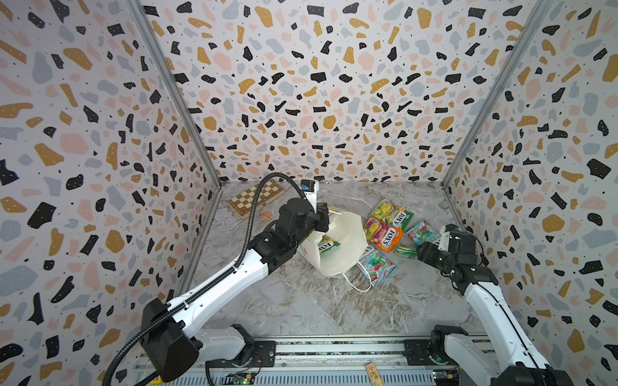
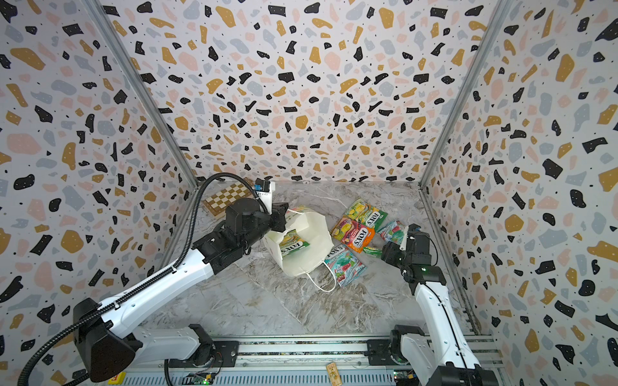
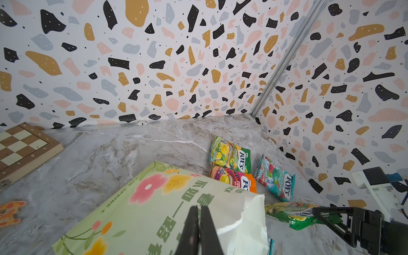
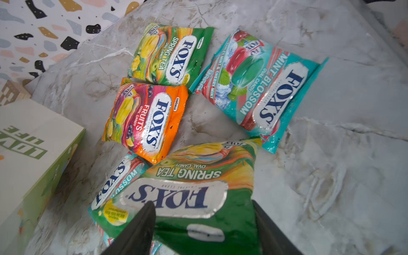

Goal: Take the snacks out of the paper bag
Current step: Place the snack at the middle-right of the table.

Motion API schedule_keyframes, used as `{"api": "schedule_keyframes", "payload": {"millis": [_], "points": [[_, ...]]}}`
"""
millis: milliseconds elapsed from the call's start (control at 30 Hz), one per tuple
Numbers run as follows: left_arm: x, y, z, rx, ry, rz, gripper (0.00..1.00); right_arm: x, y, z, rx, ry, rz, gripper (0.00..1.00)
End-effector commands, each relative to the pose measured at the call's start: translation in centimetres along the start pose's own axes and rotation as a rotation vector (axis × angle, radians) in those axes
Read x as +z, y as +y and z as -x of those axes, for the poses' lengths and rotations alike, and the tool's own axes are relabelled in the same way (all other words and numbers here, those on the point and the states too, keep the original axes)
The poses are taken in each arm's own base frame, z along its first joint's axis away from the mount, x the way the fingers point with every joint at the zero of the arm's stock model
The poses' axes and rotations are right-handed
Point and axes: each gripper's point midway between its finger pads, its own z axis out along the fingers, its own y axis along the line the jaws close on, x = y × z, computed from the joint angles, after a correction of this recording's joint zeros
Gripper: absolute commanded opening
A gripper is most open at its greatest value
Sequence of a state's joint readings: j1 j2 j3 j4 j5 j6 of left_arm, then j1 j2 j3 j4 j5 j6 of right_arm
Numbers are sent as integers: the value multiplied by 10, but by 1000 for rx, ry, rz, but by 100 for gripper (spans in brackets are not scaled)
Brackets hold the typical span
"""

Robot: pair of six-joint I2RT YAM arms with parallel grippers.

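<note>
The white paper bag [image 1: 347, 234] lies tipped over in the middle of the marble desk [image 1: 301, 300]. Its mouth is open, so the white inside shows in both top views. One green Fox's packet [image 1: 329, 244] sits inside the bag, close to the mouth. The left jaws are closed tight, and they seem to pinch the bag's rim, though the arm hides part of that spot. Four more packets lie out on the desk to the right of the bag. A green Spring Tea packet [image 4: 170, 55] is the farthest back. An orange Fruits packet [image 4: 145, 119] touches it, and a teal Mint Blossom packet [image 4: 260, 88] lies just beside those two. Another teal packet [image 1: 378, 265] lies by the bag's mouth, with a white cord handle [image 1: 354, 284] looping next to it. The right jaws stand wide apart, one on each side of a second green Spring Tea packet [image 4: 198, 176]. A wooden chessboard box [image 1: 256, 199] sits in the far left corner, with a tiny orange scrap [image 1: 266, 215] near it.
</note>
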State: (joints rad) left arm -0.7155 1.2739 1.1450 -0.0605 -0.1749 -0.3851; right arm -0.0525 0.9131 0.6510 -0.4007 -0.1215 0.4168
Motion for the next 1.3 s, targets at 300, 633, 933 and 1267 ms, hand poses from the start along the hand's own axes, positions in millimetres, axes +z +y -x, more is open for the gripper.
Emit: {"api": "schedule_keyframes", "payload": {"millis": [300, 633, 933, 1267], "points": [[-9, -2, 14, -1, -44, -6, 0, -16, -19, 13, 34, -110, -109, 71], [-10, -10, 16, 5, -48, -47, 0, -19, 65, 14, -84, -104, 322, 71], [-12, -15, 18, 16, -58, -83, 0, -61, 172, -6, -348, -141, 714, 71], [-14, -20, 19, 7, -65, -112, 0, -73, 244, -71, -548, 36, 960, 70]]}}
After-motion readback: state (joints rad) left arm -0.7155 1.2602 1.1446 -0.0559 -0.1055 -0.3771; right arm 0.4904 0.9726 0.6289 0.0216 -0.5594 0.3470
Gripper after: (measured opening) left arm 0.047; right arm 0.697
